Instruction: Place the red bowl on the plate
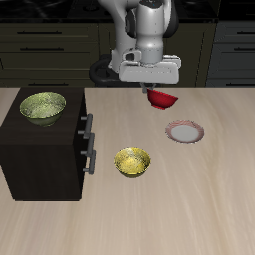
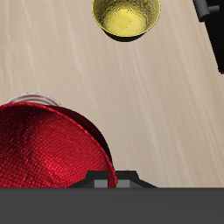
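The red bowl (image 1: 162, 100) hangs in my gripper (image 1: 156, 91), lifted above the table, farther back than the plate (image 1: 184, 131). The plate is whitish with a pinkish-brown rim and lies flat on the table with nothing on it. In the wrist view the red bowl (image 2: 48, 149) fills the near field right at my fingers, and a sliver of the plate's pale rim (image 2: 31, 99) shows just past the bowl's edge. My gripper is shut on the bowl's rim.
A yellow patterned bowl (image 1: 132, 162) sits on the table nearer the front edge; it also shows in the wrist view (image 2: 127, 17). A yellow-green bowl (image 1: 43, 107) rests on top of a dark cabinet (image 1: 40, 159) with drawer handles.
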